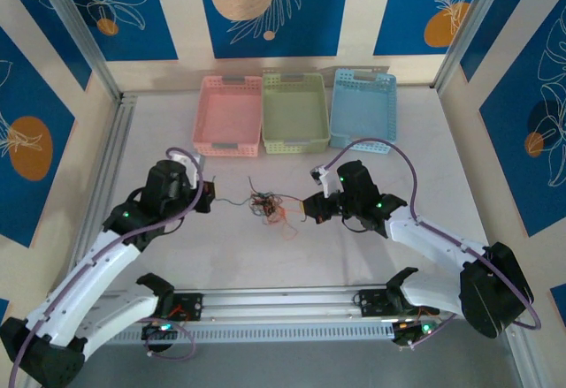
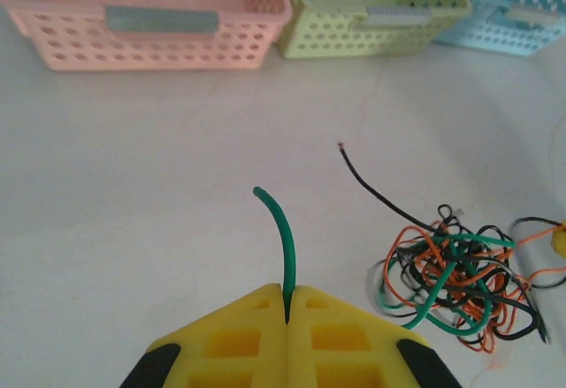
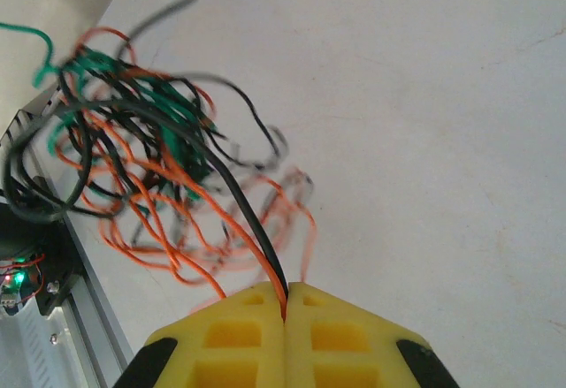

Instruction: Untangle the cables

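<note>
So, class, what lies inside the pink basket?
The pink basket shows only bare floor from above; its near wall covers the floor strip right behind it.

No words, numbers or signs can be read anywhere. The grey tag (image 2: 161, 19) on the pink basket (image 2: 53, 48) is plain.

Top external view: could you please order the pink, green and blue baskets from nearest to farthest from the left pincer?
1. Pink basket, back left, nearest the left pincer.
2. Green basket, back middle.
3. Blue basket, back right, farthest.
</note>
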